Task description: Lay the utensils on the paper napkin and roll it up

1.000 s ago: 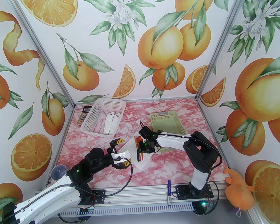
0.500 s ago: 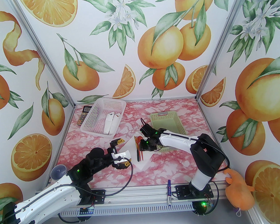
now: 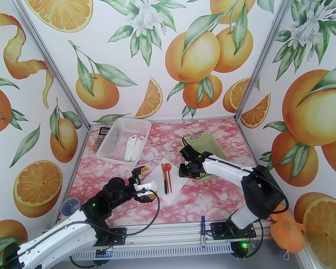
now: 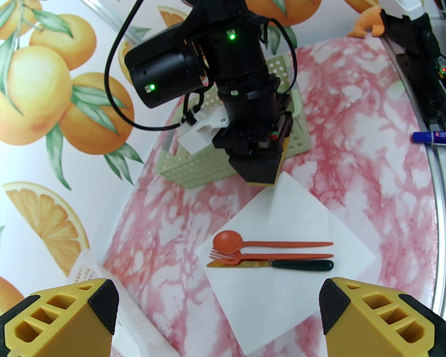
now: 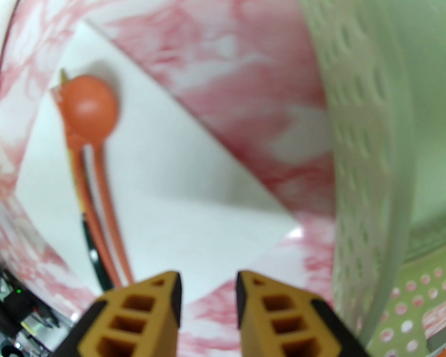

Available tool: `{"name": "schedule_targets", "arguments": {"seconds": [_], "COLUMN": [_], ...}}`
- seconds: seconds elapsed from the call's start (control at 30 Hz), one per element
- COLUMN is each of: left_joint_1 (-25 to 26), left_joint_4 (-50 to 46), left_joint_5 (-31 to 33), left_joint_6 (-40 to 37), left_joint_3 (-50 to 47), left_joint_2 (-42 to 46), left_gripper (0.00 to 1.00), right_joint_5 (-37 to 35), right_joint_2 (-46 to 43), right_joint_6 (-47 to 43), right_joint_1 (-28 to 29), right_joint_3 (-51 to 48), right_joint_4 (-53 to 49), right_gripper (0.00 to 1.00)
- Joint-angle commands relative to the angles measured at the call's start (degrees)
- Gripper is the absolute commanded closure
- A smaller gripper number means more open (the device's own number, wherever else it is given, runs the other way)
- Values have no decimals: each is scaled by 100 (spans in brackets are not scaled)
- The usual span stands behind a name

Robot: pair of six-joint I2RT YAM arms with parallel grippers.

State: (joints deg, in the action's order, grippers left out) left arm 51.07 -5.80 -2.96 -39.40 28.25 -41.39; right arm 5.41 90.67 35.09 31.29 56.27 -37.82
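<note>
Left claw (image 4: 219, 306), right claw (image 5: 209, 293) released, empty. Orange-red plastic utensils (image 4: 271, 254) span white paper napkin (image 4: 278, 216)'s middle; rolling may eject them.

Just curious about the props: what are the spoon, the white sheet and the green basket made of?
Spoon: likely plastic, smooth, faint sheen on its bowl. White sheet: probably paper napkin, matte, with fold creases. Green basket: seemingly moulded plastic, matte, walls pierced by even holes.

Blurred ahead of the right gripper (image 5: 208, 283): utensils (image 5: 91, 104), handle ends hidden behind its finger (image 5: 146, 306); green basket (image 5: 362, 146) cropped right of the jaws.
</note>
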Motion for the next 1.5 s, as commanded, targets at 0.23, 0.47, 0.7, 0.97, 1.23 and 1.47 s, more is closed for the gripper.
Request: {"name": "schedule_targets", "arguments": {"seconds": [0.23, 0.47, 0.7, 0.97, 1.23, 1.47], "left_joint_1": [187, 428, 774, 1398, 1743, 2028], "left_joint_4": [-129, -240, -383, -102, -74, -371], "left_joint_5": [98, 206, 409, 1065, 1426, 1763], "left_joint_6": [-164, 17, 386, 818, 1039, 1007], "left_joint_3": [54, 143, 340, 196, 124, 180], "left_joint_2": [-186, -192, -509, -745, -819, -982], "left_gripper": [0, 0, 1, 0, 0, 0], "right_joint_5": [-248, -53, 180, 33, -6, -24], "right_joint_2": [-463, -1007, -1884, -3037, -4083, -4742], "right_joint_6": [-257, -360, -431, -436, -316, -246], "right_joint_1": [-127, -157, -335, -653, -1034, -1186], "right_joint_3": [-210, -239, -333, -850, -1478, -1824], "right_joint_4": [-44, 149, 395, 596, 655, 605], "right_gripper": [66, 62, 56, 40, 20, 3]}}
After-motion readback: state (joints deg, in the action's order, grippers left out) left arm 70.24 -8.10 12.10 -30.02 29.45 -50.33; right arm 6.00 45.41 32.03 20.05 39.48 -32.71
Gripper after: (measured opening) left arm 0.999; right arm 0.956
